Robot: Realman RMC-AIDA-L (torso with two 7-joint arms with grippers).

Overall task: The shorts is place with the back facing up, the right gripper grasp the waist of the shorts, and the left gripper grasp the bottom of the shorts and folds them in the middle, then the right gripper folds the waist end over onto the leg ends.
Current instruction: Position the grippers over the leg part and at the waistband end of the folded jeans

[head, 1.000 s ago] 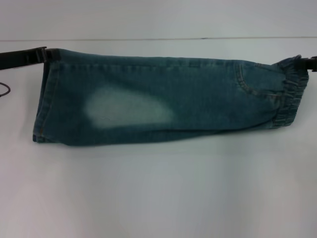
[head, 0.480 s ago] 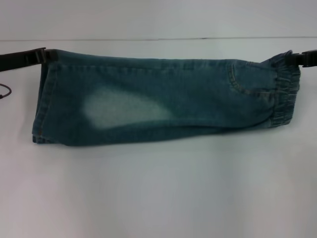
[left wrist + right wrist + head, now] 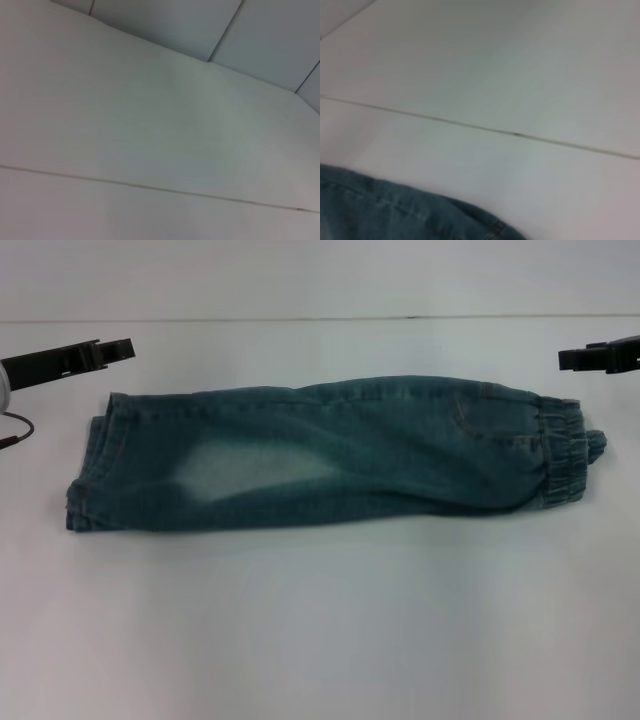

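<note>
The shorts [image 3: 330, 455] lie flat on the white table [image 3: 320, 630], folded lengthwise into a long band. The elastic waist [image 3: 560, 452] is at the right end and the bottom of the shorts [image 3: 88, 480] at the left end. My left gripper [image 3: 122, 347] hovers open just above and beyond the hem corner, touching nothing. My right gripper [image 3: 566, 358] hangs open past the waist end, apart from the cloth. A strip of the denim [image 3: 395, 215] shows in the right wrist view. The left wrist view shows only bare surface.
A seam line [image 3: 320, 318] runs across the table's far side, behind the shorts. A thin dark cable [image 3: 14, 430] loops at the left edge near my left arm. White table stretches wide in front of the shorts.
Both grippers have let go of the shorts and drawn back from them. The far edge of the cloth has dropped, and the band now lies slack and narrower on the table.
</note>
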